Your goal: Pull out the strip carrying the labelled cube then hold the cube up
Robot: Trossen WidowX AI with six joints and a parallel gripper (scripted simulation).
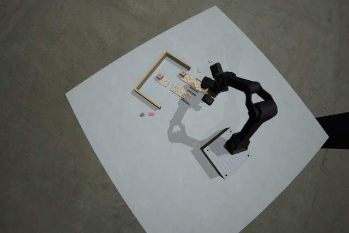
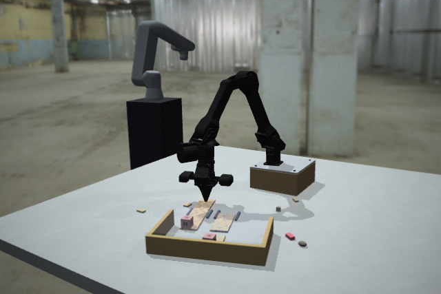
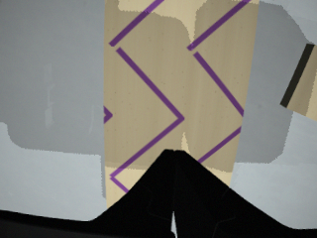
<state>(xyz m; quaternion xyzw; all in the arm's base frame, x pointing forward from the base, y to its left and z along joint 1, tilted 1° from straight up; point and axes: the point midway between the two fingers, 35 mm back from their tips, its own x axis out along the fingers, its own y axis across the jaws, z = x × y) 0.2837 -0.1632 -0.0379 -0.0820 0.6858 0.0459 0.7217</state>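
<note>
The zigzag strip (image 1: 193,82) (image 2: 200,215) (image 3: 144,94) lies in one piece on the table, between dark guide rails. A pink cube marked H (image 1: 183,73) (image 2: 187,222) sits on its far end. My gripper (image 2: 205,200) (image 3: 172,159) is shut and empty, its tips down at the strip's near end; whether they touch it I cannot tell. The blue-dotted strip is in two parts, a near part (image 1: 178,88) (image 2: 223,223) and a far part (image 1: 164,81) (image 2: 222,237), with a gap between. A second pink cube (image 1: 160,76) (image 2: 209,236) is at the far part; the wall hides its front.
A low wooden wall (image 1: 150,70) (image 2: 206,248) surrounds the far ends on three sides. Dark rails (image 1: 193,89) (image 2: 237,215) flank the strips. A wooden bit (image 1: 198,70) (image 2: 187,204) (image 3: 303,101) lies beside the zigzag strip. A red block (image 1: 151,113) (image 2: 289,236) and a stone (image 1: 142,114) (image 2: 302,244) lie outside the wall.
</note>
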